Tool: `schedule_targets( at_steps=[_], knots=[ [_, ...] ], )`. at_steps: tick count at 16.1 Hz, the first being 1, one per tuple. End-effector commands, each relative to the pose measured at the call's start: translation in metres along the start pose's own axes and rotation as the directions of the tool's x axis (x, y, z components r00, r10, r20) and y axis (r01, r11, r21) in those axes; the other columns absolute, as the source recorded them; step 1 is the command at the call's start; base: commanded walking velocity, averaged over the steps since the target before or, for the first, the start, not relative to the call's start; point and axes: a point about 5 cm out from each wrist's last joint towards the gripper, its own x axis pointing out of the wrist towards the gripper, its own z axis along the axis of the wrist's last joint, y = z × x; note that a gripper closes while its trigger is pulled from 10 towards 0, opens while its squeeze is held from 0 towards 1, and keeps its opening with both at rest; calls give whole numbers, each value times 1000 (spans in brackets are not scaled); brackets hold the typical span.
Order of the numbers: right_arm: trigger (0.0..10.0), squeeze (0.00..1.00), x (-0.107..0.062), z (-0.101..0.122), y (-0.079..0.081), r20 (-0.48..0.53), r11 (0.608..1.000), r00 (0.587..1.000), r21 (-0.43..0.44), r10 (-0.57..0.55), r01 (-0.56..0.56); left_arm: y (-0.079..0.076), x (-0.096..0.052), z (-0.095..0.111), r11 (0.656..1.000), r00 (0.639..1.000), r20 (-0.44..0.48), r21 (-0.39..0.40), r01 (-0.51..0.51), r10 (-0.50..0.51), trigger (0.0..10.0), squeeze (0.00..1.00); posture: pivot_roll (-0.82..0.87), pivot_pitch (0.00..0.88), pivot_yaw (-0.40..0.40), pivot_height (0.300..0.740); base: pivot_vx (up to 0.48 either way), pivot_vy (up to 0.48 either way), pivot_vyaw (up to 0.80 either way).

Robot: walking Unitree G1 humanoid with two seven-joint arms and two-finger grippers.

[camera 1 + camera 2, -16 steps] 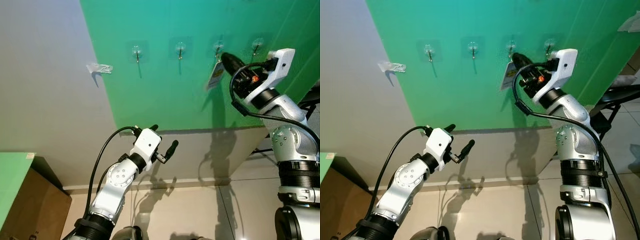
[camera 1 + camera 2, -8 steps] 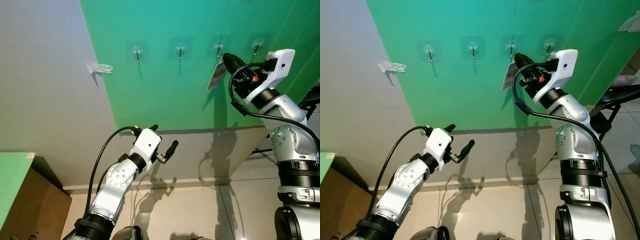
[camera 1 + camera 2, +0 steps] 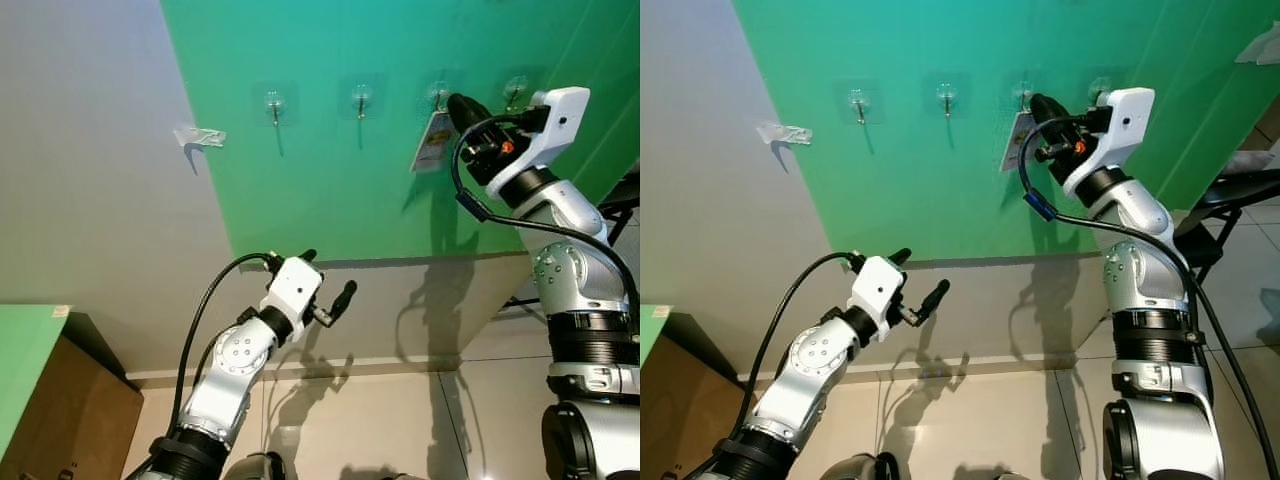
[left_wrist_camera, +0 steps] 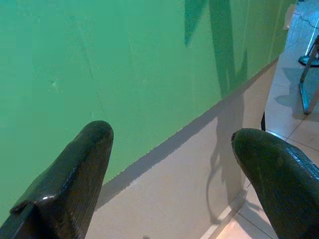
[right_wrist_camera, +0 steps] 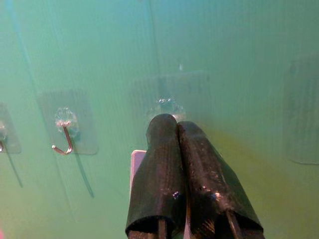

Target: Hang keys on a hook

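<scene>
Starting at our left, a torn scrap of clear tape (image 3: 199,136) clings to the grey wall just beside the green panel (image 3: 330,190). Lower down, our left gripper (image 3: 325,287) hangs idle in front of the wall, its black fingers (image 4: 75,174) spread apart with nothing between them. Along the green panel runs a row of four clear adhesive hooks: the first hook (image 3: 272,103), the second hook (image 3: 360,97), then the third hook (image 3: 437,93) and the fourth hook (image 3: 515,88). Our right gripper (image 3: 460,108) is raised to the third hook, fingers (image 5: 164,164) pressed together on the keys, of which we mainly see the pale tag (image 3: 433,143) dangling just below that hook. We judge we are at the hanging step itself: the ring looks close to the hook, but we cannot tell if it has caught. Next, we would need to settle the ring over the hook's tip before parting the fingers.
</scene>
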Motion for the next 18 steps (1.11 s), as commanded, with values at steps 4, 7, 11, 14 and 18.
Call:
schedule_targets(
  at_steps=[4, 7, 11, 14, 18],
  knots=[
    [0, 0, -4, -12, 16, -87, 990, 987, -39, 134, -138, 0, 0, 0, 1000, 1000, -5, 0, 3, -3, 10000, 0, -46, 58, 19, 740, 0, 0, 0],
    [0, 0, -8, -17, 14, -113, 990, 985, -35, 131, -136, 0, 1, 0, 1000, 1000, -5, 1, 5, -5, 10000, 0, -48, 55, 19, 740, 0, 0, 0],
    [0, 0, -9, -12, 3, -65, 999, 996, -5, 54, -54, 0, 2, 0, 1000, 1000, -4, 3, 8, -8, 10000, 0, -48, 53, 22, 740, 0, 0, 0],
    [0, 0, -9, -4, 11, -25, 993, 993, 6, 118, -118, -1, 1, 0, 1000, 1000, -4, 3, 8, -8, 10000, 0, -46, 56, 22, 740, 0, 0, 0],
    [0, 0, -7, 3, 6, 8, 996, 996, 16, 85, -85, -3, 0, -1, 1000, 1000, -3, -1, 8, -8, 10000, 0, -48, 60, 21, 740, 0, 0, 0]
  ],
)
